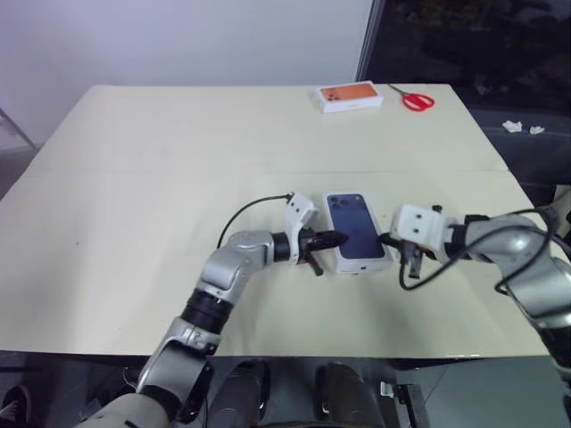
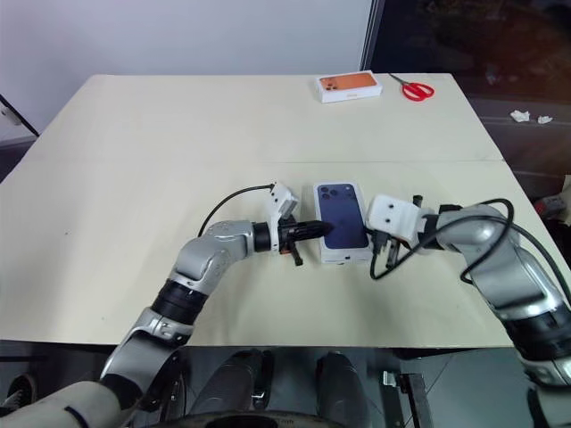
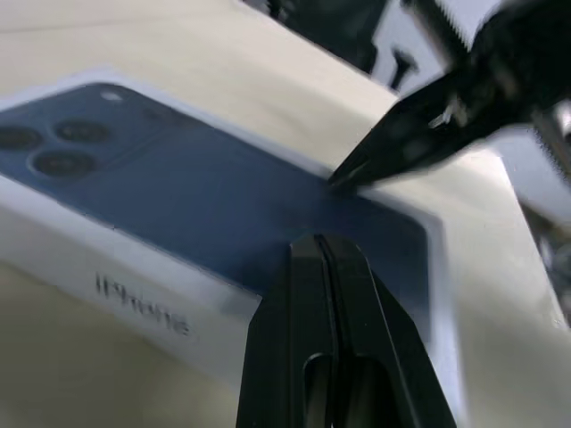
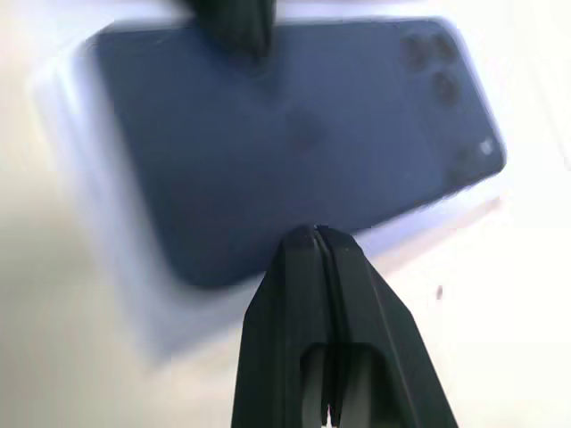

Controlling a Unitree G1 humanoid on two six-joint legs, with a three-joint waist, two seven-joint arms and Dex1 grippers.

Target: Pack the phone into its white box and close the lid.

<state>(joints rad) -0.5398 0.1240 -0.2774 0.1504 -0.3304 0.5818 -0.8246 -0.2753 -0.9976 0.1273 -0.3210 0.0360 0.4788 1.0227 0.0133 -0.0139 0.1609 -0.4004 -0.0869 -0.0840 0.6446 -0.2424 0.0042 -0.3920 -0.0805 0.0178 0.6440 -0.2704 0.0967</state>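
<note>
**Left eye view: lid on, both grippers at the box**

Largest first: the table point(image 1: 134, 223), bare around the closed white box point(image 1: 364, 265). Its lid point(image 1: 355, 225) sits on top, so the phone is hidden, presumably inside. The left gripper point(image 1: 337, 239) and right gripper point(image 1: 386, 238) flank it, fingers pressed together. An uneven push could skew the lid or slide the box.

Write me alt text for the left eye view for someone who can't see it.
A closed white box, its lid printed with a dark blue phone, lies on a cream table between the shut left gripper and right gripper. An orange-topped box and red scissors sit far behind.
</note>
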